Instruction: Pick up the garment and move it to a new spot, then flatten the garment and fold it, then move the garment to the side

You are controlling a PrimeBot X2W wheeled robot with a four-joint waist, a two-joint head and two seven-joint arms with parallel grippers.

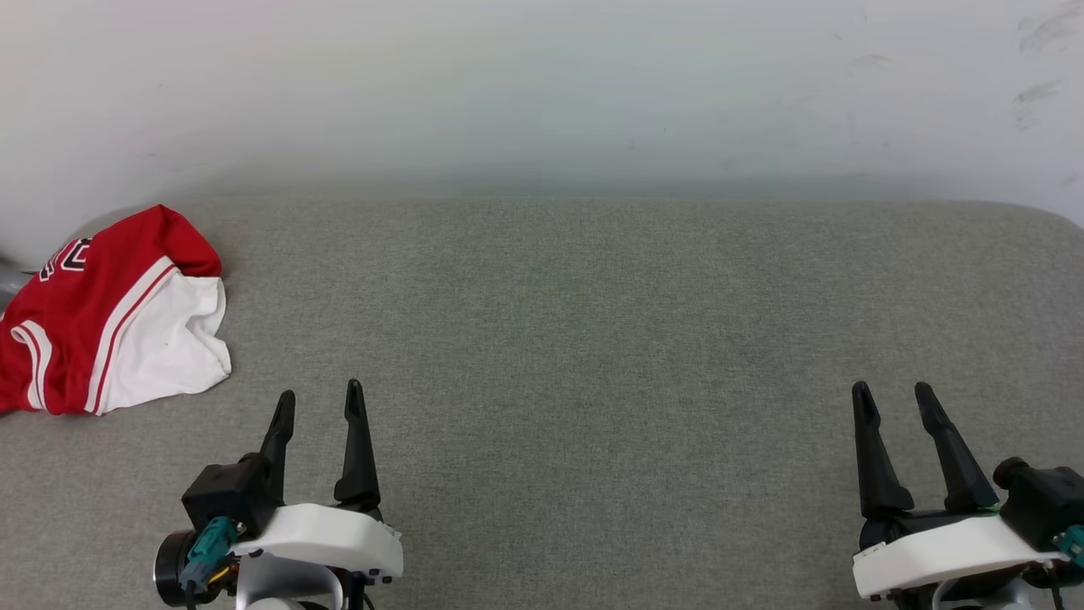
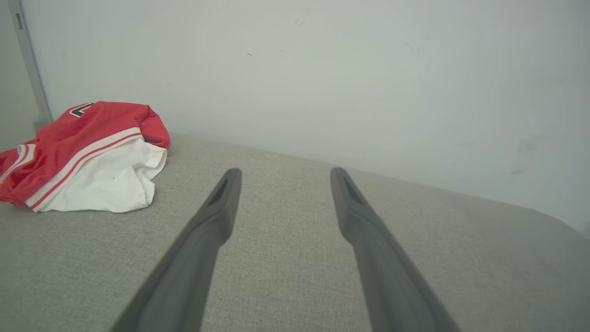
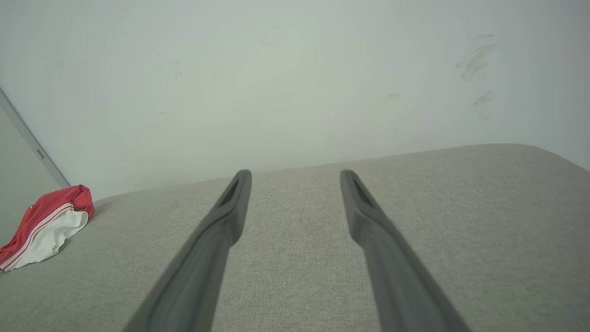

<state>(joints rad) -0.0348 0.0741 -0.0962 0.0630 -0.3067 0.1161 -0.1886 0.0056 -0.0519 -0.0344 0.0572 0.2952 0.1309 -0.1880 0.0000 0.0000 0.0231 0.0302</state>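
1. While the garment (image 1: 110, 313) lies bunched in a heap at the far left corner of the grey fabric-covered worktop (image 1: 593, 339), close to the wall (image 1: 542, 85), no part of the task looks begun: it is neither lifted nor spread.
2. The left gripper (image 1: 320, 390) hangs over the near part of the worktop with its two dark fingers spread and nothing between them. The heap lies ahead of it and to its left, apart from it.
3. The right gripper (image 1: 891, 386) is likewise spread and empty, well apart from the garment, on the other side of the worktop.
4. The cloth looks light, soft and limp. It will likely sag and trail when lifted and hold no shape. It should not be fragile, though a single thin layer could slide out of a shallow pinch.
5. A white sleeve with striped trim faces the left gripper, and red folds rise behind it with a scrap of black lettering showing. I judge that the raised red ridge, or the thick fold along the trim, gives the surest hold, since a pinch there gathers several layers.
6. Collar and hem are hidden in the bundle, so I cannot tell which edge would open it flat.
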